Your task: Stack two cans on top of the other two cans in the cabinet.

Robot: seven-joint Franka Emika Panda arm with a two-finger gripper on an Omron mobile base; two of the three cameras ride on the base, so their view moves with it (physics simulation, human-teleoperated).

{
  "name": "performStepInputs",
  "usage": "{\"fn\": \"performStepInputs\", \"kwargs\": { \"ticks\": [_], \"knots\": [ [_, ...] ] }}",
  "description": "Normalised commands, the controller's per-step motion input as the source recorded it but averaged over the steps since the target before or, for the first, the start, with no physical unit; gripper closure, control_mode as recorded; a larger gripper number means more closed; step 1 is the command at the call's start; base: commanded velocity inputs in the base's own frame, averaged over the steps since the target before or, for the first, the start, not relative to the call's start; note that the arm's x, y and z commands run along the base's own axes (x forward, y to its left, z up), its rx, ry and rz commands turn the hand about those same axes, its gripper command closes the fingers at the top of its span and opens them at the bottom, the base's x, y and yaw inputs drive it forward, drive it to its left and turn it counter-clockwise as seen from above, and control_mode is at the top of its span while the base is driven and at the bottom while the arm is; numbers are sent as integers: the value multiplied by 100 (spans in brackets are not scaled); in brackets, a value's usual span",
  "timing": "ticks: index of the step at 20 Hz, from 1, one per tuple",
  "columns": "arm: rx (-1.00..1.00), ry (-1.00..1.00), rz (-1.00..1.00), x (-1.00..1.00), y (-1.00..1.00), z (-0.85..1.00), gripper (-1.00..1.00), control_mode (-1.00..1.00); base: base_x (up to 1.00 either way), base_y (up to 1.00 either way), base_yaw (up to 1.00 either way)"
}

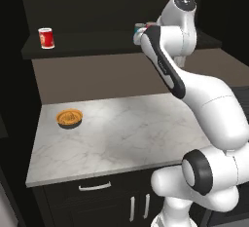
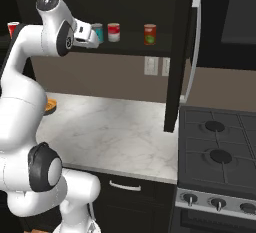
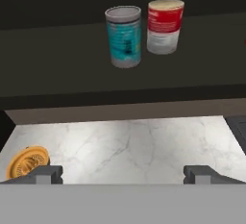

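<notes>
Tool [image 3: 123, 174]: fingers wide apart, empty | teal can [image 3: 124, 36] and red-and-white can [image 3: 165, 26]: on cabinet shelf [image 3: 57, 69], side by side | arm hides teal can in left base view | bright red can [image 1: 46, 38]: far left

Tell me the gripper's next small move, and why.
Probably ease forward and a little up toward the teal can, centring it between the fingertips. The gripper is open and holds nothing, the teal can stands upright on the shelf ahead of it, just left of the red-and-white can, and no can is stacked yet.
</notes>
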Motion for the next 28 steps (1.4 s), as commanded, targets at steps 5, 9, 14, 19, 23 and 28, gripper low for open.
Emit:
{"fn": "performStepInputs", "kwargs": {
  "ticks": [5,9,14,19,23,28],
  "knots": [
    [0,-14,0,30,0,-4,-100,-100,0,0,0],
    [0,-13,-1,26,0,-1,-100,-100,0,0,0],
    [-1,-9,-5,27,0,-1,-100,-100,0,0,0],
    [0,3,-6,34,0,1,-100,-100,0,0,0],
    [0,11,-1,29,0,5,-100,-100,0,0,0],
    [0,9,-1,24,0,4,-100,-100,0,0,0]
  ]
}}
